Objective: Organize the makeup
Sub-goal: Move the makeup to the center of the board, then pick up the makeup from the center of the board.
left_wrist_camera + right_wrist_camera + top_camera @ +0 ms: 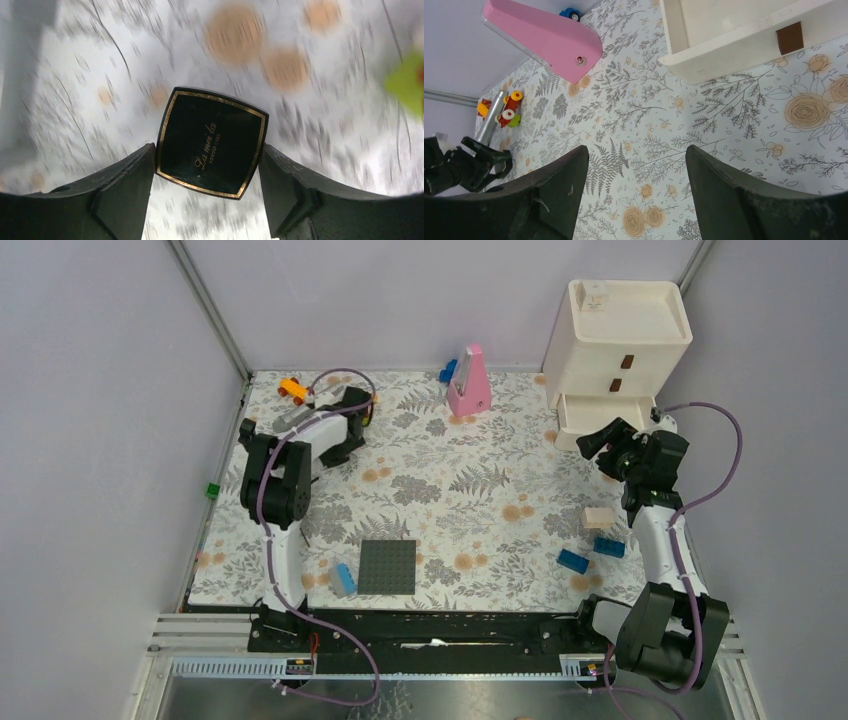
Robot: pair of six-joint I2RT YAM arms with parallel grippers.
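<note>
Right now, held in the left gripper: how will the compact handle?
The compact looks rigid, so likely won't flex. Glossy case, pinched at its edges by the left gripper, may slip. Flat and square: unlikely to roll.

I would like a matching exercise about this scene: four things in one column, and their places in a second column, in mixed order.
Things:
1. compact
2. grey plate
3. pink wedge
4. drawers

Places:
a. far right corner
b. near edge, between the arms
c. between the fingers of the left claw
d. far edge, about the middle

Pairs: 1-c, 2-b, 3-d, 4-a
</note>
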